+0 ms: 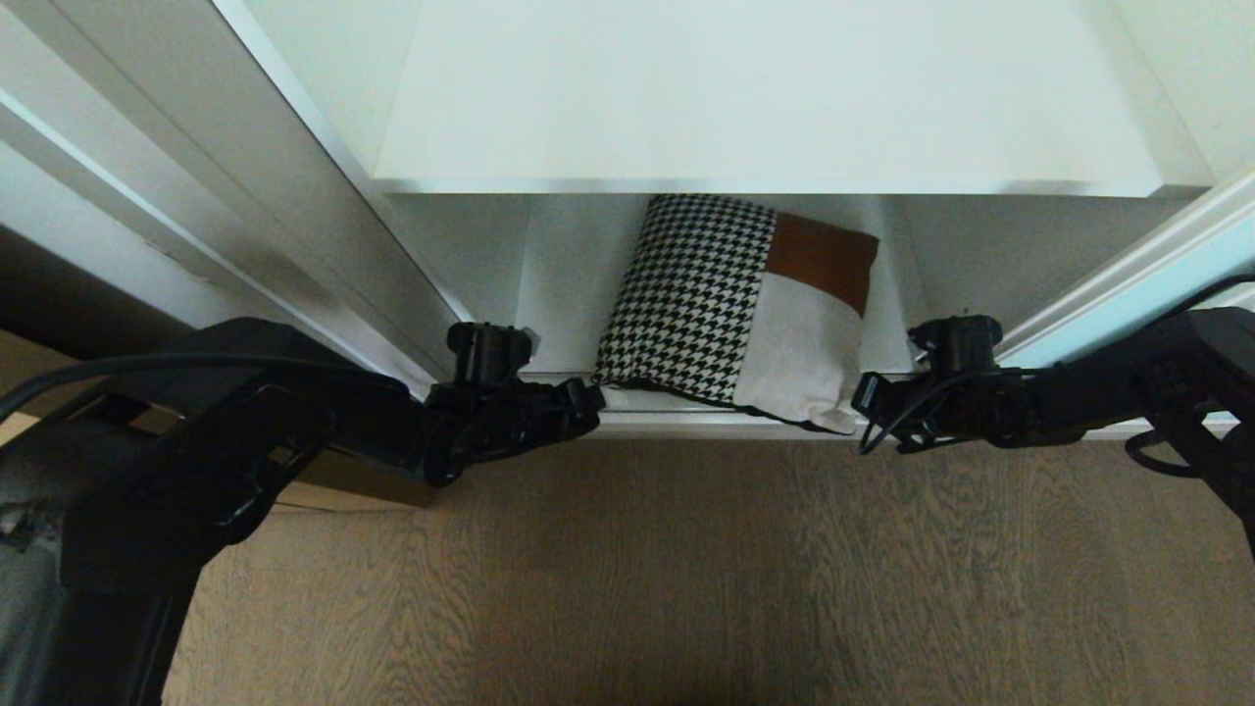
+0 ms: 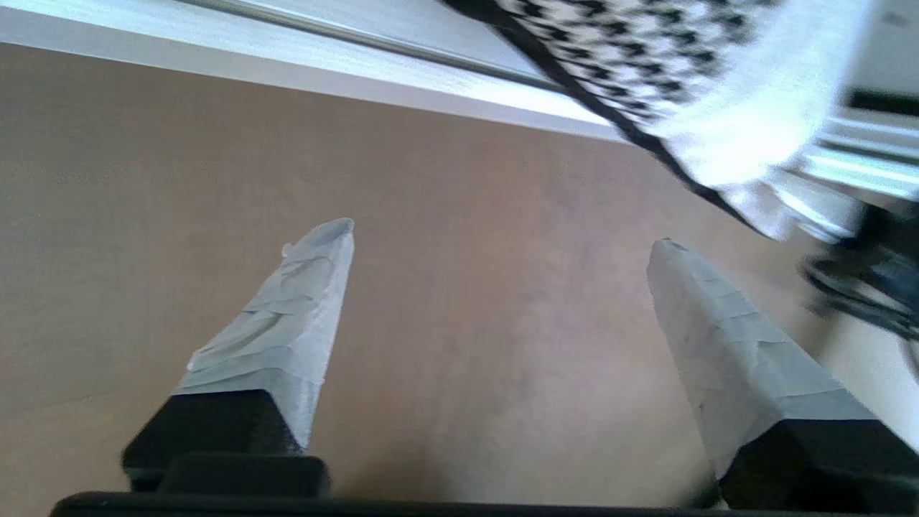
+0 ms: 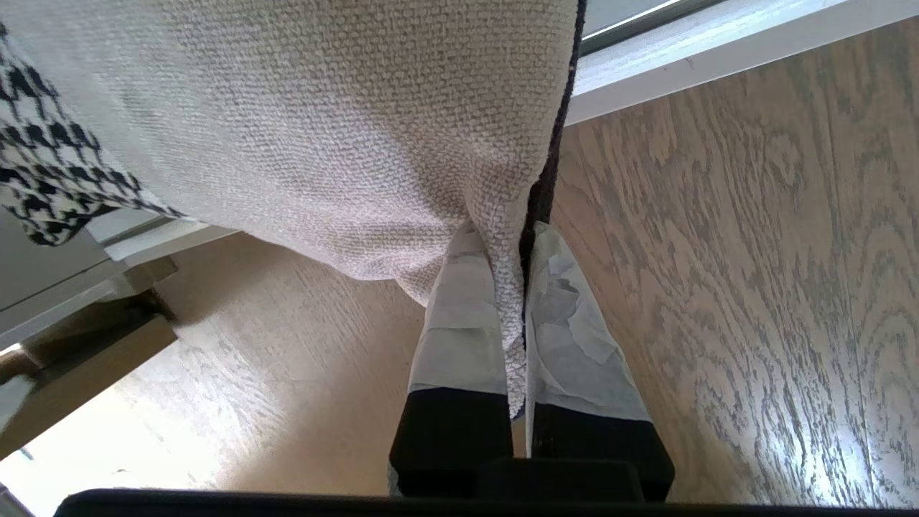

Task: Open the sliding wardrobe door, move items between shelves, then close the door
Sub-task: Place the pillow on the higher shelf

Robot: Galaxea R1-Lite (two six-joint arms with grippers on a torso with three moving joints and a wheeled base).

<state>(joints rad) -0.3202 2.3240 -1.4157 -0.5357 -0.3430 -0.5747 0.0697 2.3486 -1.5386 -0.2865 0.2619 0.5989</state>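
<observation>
The square cushion (image 1: 735,304), houndstooth on one half with rust-brown and cream patches, leans on the lower white shelf (image 1: 559,294), its front edge hanging over the sill. My right gripper (image 1: 863,397) is shut on the cushion's cream front corner; in the right wrist view the fabric (image 3: 323,108) is pinched in the gripper (image 3: 506,237). My left gripper (image 1: 588,397) sits just left of the cushion's front left corner, open and empty (image 2: 502,233), with the cushion (image 2: 682,72) apart from it. The upper shelf (image 1: 765,98) is bare. The sliding wardrobe door's aqua panel (image 1: 1137,304) shows at the right.
Grey wood-grain floor (image 1: 686,569) lies in front of the wardrobe. The bottom sliding track (image 1: 667,424) runs along the sill beneath both grippers. A white-grey wardrobe frame (image 1: 294,196) slants down on the left, close behind my left arm.
</observation>
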